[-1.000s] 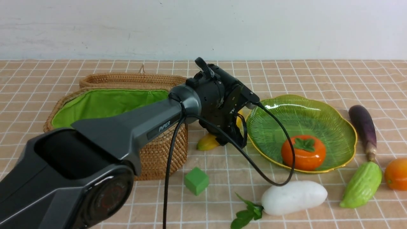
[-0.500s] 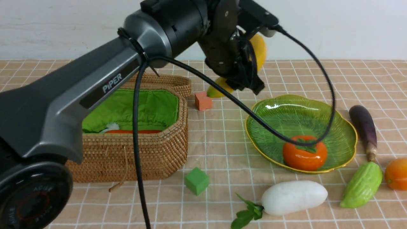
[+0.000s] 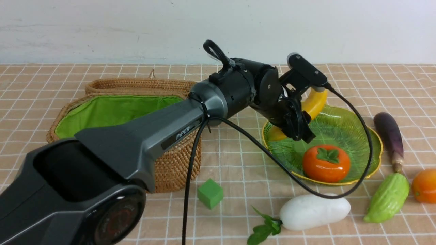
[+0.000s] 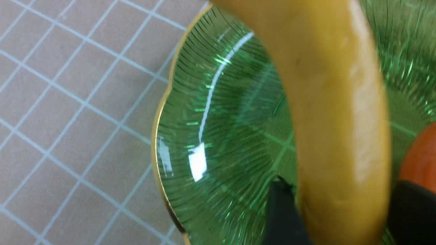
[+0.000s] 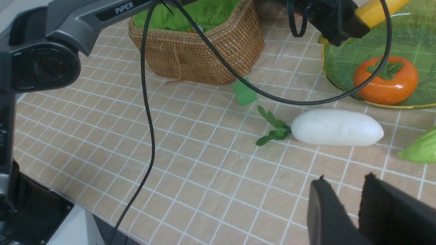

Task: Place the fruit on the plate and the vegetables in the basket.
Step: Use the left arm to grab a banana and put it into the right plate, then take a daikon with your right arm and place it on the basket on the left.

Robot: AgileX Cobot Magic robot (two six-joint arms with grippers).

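Down from mid-air, my left gripper (image 3: 303, 134) has lowered the banana (image 3: 315, 102) to just above the plate (image 3: 340, 126), by its far-left rim. Jaws flank its middle. It looks smooth, light and stiff.

Front camera faces forward; all views share the plate (image 3: 344, 126), left wrist closest.

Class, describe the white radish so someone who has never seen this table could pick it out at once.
Find the green ribbed plate on the right of the checked cloth. In front of it, nearer the camera, lies the white radish on its side. Only it is smooth and white, unlike the bumpy green gourd beside it.
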